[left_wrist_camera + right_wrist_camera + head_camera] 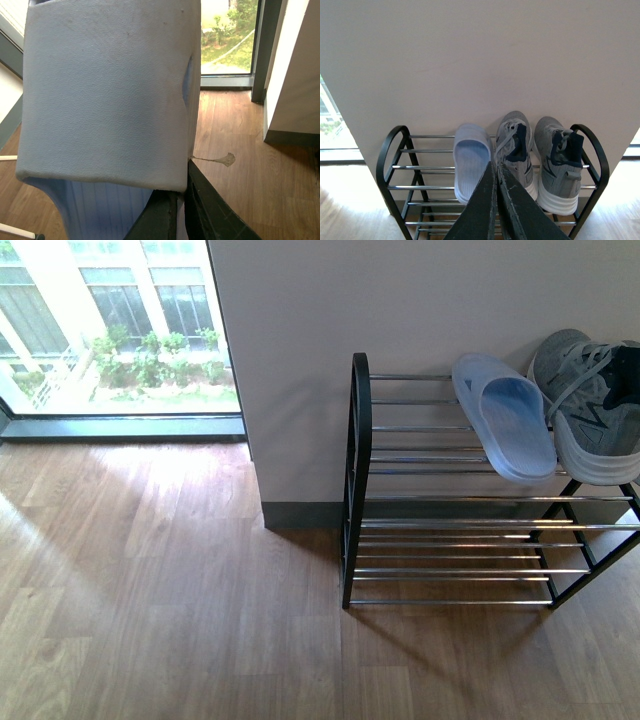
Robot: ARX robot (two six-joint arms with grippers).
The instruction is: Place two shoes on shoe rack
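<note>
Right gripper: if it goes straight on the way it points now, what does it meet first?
Probably the left grey sneaker on the shoe rack, beside the blue slide. The shut right gripper seems clear; depth unclear.

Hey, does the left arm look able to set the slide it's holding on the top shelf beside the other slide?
Probably yes. The left gripper holds a blue slide, and the rack's top shelf has bare bars left of the slide already there, with nothing blocking them.

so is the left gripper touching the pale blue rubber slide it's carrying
Touching: in the left wrist view the left gripper has its dark fingers closed against the pale blue rubber slide, no gap.
</note>
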